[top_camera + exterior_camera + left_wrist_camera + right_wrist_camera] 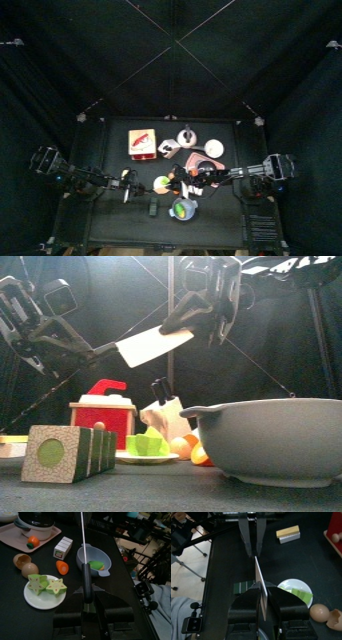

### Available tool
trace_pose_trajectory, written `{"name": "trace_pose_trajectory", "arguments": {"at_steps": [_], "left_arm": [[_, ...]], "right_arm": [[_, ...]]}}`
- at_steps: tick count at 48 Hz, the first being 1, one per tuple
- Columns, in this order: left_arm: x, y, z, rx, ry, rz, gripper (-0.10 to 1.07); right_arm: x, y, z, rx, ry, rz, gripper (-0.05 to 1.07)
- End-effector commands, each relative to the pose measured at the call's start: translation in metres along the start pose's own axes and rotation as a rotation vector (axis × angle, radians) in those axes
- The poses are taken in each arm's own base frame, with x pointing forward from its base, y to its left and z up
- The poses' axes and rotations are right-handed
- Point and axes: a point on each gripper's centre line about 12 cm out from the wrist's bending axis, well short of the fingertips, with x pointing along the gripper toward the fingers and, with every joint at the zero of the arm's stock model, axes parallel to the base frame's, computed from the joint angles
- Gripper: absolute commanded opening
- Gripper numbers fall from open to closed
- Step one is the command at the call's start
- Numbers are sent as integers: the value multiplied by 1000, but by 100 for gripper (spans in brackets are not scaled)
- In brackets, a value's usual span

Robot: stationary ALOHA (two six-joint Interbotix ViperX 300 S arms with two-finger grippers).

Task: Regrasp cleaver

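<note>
The cleaver (154, 346), a white blade with a black handle, hangs tilted high above the table between both grippers. My right gripper (187, 324) comes down from above and is shut on the blade, which shows edge-on between its jaws in the right wrist view (260, 587). My left gripper (107, 351) reaches in from the left. Its fingers (244, 534) close around the cleaver's far end. In the left wrist view the black handle (86, 582) lies between its jaws. In the top view both grippers (127, 185) (187, 180) are over the table's front half.
Below stand a grey bowl (274, 441), a slotted box with a green disc (60, 454), a red and white box (104, 411) and a plate of green star fruit (45, 589). Brown eggs (25, 564) and a pink tray (13, 537) lie beyond.
</note>
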Motion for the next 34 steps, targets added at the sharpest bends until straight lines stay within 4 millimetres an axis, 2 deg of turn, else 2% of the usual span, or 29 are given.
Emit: {"name": "trace_pose_trajectory", "arguments": {"at_steps": [1, 6, 12, 22, 34], "left_arm": [[-1, -2, 7, 2, -35, -11, 43], [-4, 2, 1, 6, -20, 1, 43], [-7, 6, -3, 28, -8, 15, 43], [-6, 7, -1, 98, -12, 21, 43], [-7, 7, -4, 126, 2, 17, 43]], "right_arm": [[-1, 6, 5, 0, -14, 16, 52], [7, 12, -6, -7, 19, 25, 52], [14, 9, -15, -10, 52, -4, 52], [24, 4, -13, -65, 86, -115, 52], [26, 15, -10, -108, 91, -143, 52]]}}
